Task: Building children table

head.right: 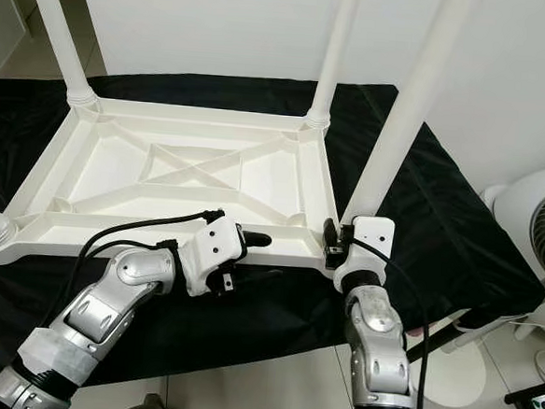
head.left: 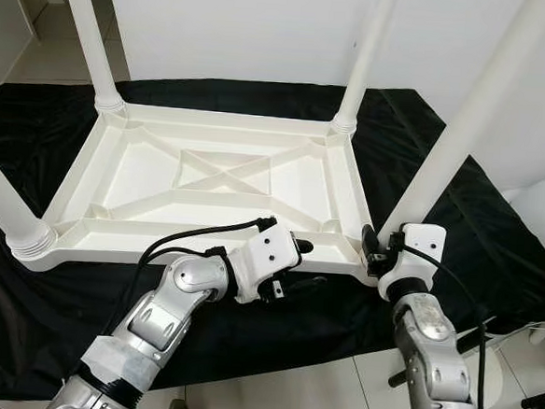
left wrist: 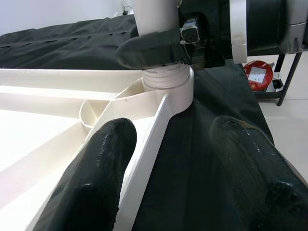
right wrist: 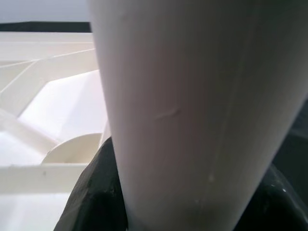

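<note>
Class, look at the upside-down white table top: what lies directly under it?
A black cloth lies spread under the table top, showing all round its edges. What is beneath the cloth there is covered, so it cannot be seen.

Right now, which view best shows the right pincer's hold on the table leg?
Left wrist view: right pincer clamps the leg just above its threaded socket. Eye views show it from above; right wrist view, just the leg up close.

a white plastic children's table top (head.left: 209,177) lies upside down on a black cloth, ribbed underside up, four white round legs (head.left: 465,124) standing upright in its corners.
</note>
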You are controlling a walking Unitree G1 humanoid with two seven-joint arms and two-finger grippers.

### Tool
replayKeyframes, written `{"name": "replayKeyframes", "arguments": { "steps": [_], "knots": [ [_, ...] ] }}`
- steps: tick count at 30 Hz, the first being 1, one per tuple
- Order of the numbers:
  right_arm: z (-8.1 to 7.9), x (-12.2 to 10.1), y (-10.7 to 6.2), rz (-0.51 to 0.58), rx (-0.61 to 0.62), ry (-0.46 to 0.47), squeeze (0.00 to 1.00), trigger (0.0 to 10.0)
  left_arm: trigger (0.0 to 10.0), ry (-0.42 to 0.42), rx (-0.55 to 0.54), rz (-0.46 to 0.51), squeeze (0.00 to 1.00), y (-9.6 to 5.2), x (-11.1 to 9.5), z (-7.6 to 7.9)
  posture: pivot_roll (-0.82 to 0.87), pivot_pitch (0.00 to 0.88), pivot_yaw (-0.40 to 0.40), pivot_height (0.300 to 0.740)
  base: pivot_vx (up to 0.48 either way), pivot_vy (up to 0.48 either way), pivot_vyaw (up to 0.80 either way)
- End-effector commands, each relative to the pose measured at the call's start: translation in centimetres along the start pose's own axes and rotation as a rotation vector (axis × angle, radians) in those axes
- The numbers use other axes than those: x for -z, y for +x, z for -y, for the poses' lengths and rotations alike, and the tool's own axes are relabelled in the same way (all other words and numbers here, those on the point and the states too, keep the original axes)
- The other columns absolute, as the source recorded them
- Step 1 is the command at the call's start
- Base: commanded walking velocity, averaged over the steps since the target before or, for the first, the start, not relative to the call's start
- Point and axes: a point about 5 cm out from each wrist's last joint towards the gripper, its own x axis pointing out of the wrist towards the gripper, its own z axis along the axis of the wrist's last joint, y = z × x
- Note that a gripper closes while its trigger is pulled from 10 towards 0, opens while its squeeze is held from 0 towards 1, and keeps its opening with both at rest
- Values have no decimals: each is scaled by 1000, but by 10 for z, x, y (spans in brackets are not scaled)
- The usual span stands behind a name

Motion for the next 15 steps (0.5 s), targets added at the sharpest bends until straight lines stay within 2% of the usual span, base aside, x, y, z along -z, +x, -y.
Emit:
{"name": "replayKeyframes", "arguments": {
  "steps": [1, 2, 4, 6, 8, 13, 14, 15],
  "knots": [
    [0, 12, -6, -67, 101, -6, 0, 10000, 10000, 3, 0, -14, 0, 0, 2, 2, 10, 8, -32, 740, 0, 0, 0],
    [0, 12, -6, -67, 101, -6, 0, 10000, 10000, 3, 0, -14, 0, 0, 2, 2, 10, 8, -32, 740, 0, 0, 0],
    [-7, 10, -10, -66, 207, 8, 0, 10000, 10000, 4, -5, -15, 0, 0, 2, 1, 10, 8, -32, 740, 0, 0, 0],
    [-7, 10, -10, -66, 207, 8, 0, 10000, 10000, 4, -5, -15, 0, 0, 2, 1, 10, 8, -32, 740, 0, 0, 0],
    [-15, 8, -11, -61, 302, 53, 0, 10000, 10000, 5, -15, -14, 0, 0, 2, -1, 12, 4, -43, 740, 0, 0, 0],
    [-16, 3, -7, -36, 284, 72, 0, 10000, 10000, 1, -21, -12, 0, 0, 2, 0, 7, 0, -44, 740, 0, 0, 0],
    [-15, 4, -8, -40, 277, 74, 478, 10000, 10000, 2, -19, -12, 0, 0, 3, 1, 8, 0, -51, 740, 0, 0, 0],
    [-14, 5, -9, -42, 275, 74, 478, 10000, 10000, 2, -17, -12, 0, 0, 3, 1, 8, 0, -51, 740, 0, 0, 0]
  ]
}}
